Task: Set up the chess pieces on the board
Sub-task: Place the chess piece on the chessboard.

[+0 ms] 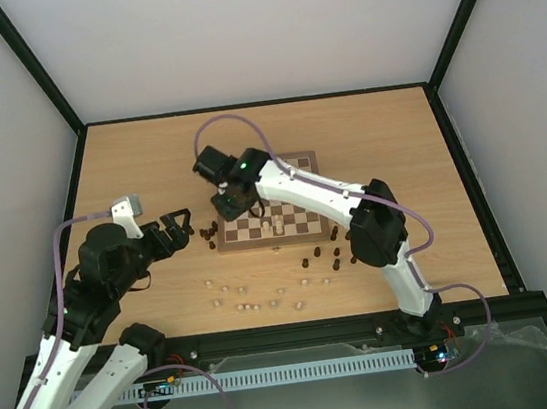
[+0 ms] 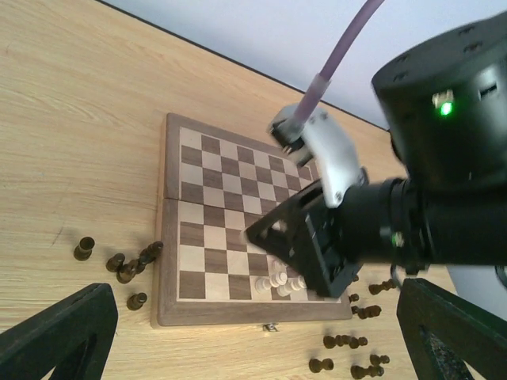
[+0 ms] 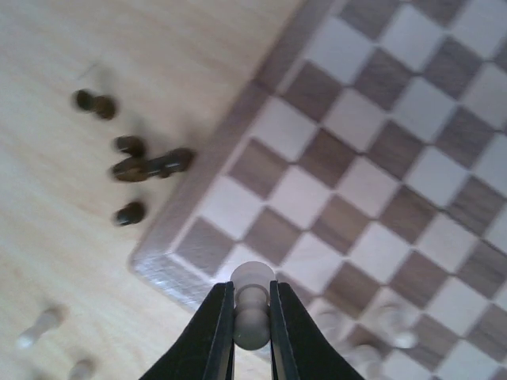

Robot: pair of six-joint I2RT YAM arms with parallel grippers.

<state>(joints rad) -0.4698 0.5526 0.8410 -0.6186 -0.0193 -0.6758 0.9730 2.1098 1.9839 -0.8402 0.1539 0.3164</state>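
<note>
Now our right jaws are clamped on a pale pawn point(image 3: 252, 305) at the bottom centre of the wrist view, over a corner of the board point(image 3: 348, 182). Our left jaws gape empty left of it. Several dark pieces point(image 3: 146, 166) lie on the counter point(image 3: 71, 237), upper left.

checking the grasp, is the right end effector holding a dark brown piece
No, the right end effector is shut on a pale cream chess piece, not a dark one.
</note>
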